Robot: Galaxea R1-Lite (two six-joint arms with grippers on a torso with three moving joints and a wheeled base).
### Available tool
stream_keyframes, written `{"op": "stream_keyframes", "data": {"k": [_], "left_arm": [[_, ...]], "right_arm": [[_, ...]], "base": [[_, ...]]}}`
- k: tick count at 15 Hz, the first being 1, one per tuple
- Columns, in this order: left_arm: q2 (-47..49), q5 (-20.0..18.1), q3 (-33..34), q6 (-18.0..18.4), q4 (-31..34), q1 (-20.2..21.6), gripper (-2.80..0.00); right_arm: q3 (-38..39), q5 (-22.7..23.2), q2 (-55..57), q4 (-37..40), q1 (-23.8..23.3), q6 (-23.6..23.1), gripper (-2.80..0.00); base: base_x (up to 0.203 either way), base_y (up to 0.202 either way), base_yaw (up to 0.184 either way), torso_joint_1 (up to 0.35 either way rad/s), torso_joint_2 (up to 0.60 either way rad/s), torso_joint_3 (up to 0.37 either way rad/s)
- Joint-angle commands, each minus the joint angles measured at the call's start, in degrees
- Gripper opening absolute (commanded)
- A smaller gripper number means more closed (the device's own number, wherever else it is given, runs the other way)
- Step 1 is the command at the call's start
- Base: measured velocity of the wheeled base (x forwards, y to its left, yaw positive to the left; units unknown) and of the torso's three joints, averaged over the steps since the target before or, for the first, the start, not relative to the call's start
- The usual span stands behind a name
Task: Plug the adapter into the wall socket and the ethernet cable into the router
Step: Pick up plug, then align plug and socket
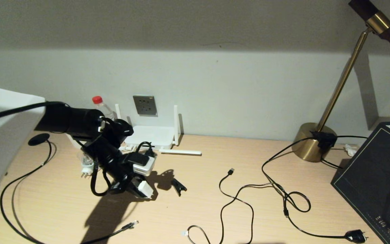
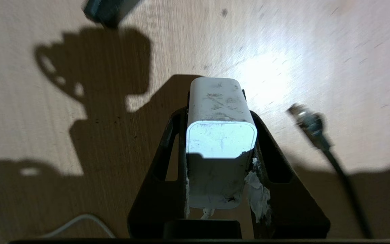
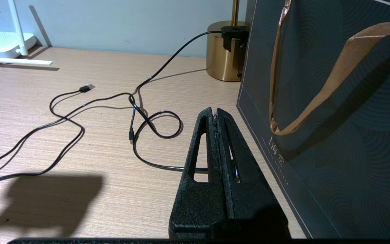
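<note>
Left wrist view: the adapter (image 2: 219, 135) sits clamped inside the left gripper (image 2: 217, 101), above the desk (image 2: 317, 51).

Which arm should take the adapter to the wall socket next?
Left. The left gripper is shut on the adapter, above the desk in front of the wall socket. The right gripper is shut and empty, far off beside the dark bag.

White adapter (image 2: 220, 135) in left gripper (image 2: 215, 101)
</note>
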Motion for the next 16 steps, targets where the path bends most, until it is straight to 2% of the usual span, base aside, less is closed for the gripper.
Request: {"op": "stream_keyframes", "data": {"k": [1,4,7,9,13,15,16], "left_arm": [[-11.0,-4.31,5.46,-4.25,0.05,0.32,-2.8],[-26.87,-7.31,14.29,-16.24,-3.35,1.5,-2.8],[-42.04,-8.36,21.54,-27.4,-6.2,2.84,-2.8],[-51.94,-8.72,28.89,-35.66,-9.04,3.17,-2.8],[-70.34,-8.83,44.34,-61.7,-23.51,2.31,-2.8],[-75.53,-7.03,49.95,-71.42,-32.29,2.33,-2.8],[-75.69,-3.96,50.49,-73.54,-33.94,2.35,-2.8]], "right_arm": [[2.02,0.01,0.09,-0.06,0.01,-0.03,-2.8],[2.02,0.01,0.09,-0.06,0.01,0.03,-2.8],[2.02,0.01,0.09,-0.06,0.01,-0.03,-2.8],[2.02,0.01,0.09,-0.06,0.01,-0.03,-2.8],[2.02,0.01,0.09,-0.06,0.01,-0.03,-2.8],[2.02,0.01,0.09,-0.06,0.01,-0.03,-2.8],[2.02,0.01,0.09,-0.06,0.01,0.01,-2.8]], "base": [[0.0,0.0,0.0,0.0,0.0,0.0],[0.0,0.0,0.0,0.0,0.0,0.0],[0.0,0.0,0.0,0.0,0.0,0.0],[0.0,0.0,0.0,0.0,0.0,0.0],[0.0,0.0,0.0,0.0,0.0,0.0],[0.0,0.0,0.0,0.0,0.0,0.0],[0.0,0.0,0.0,0.0,0.0,0.0]]}}
